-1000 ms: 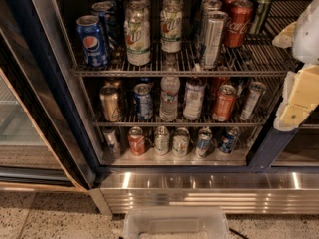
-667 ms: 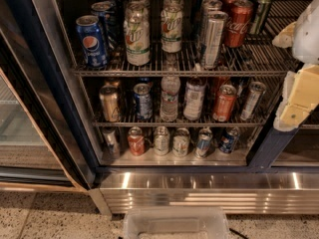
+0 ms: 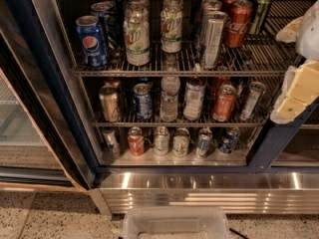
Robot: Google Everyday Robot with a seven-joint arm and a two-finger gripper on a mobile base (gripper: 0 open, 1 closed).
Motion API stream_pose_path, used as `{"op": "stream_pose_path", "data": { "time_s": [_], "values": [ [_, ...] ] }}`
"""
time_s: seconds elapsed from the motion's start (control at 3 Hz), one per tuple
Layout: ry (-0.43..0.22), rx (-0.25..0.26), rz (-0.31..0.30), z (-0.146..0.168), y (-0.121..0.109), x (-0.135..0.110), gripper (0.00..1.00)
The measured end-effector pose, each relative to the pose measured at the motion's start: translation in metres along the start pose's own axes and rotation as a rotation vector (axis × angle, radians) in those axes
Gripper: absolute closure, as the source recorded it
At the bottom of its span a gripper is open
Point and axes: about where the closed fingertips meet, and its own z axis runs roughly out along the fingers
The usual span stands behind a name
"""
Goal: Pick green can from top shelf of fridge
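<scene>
The fridge (image 3: 46,78) stands open, with a dark blue frame and wire racks of drinks. The green can (image 3: 260,10), slim and dark with a silver top, stands at the back right of the top shelf (image 3: 271,59), just right of the red Coca-Cola can (image 3: 238,23). My gripper (image 3: 295,59) is at the right edge of the camera view, in front of the bare right part of the top shelf, below and to the right of the green can. Its two cream fingers (image 3: 298,89) are spread apart and hold nothing.
The top shelf also holds a Pepsi can (image 3: 92,41), pale whitish cans (image 3: 137,34) and a tall silver can (image 3: 213,31). Two lower racks (image 3: 174,119) hold more cans and bottles. The ribbed steel base panel (image 3: 209,193) and a clear bin (image 3: 174,225) are below.
</scene>
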Motion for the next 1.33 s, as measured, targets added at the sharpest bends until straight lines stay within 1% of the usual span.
{"op": "stream_pose_path", "data": {
  "time_s": [0.33, 0.67, 1.0, 1.33],
  "values": [
    [-0.081, 0.052, 0.005, 0.0006, -0.0065, 0.0023, 0.00],
    [-0.133, 0.077, 0.015, 0.0018, -0.0078, 0.0104, 0.00],
    [-0.133, 0.077, 0.016, 0.0019, -0.0078, 0.0104, 0.00],
    [-0.133, 0.082, 0.031, 0.0056, -0.0058, 0.0107, 0.00]
  ]
}}
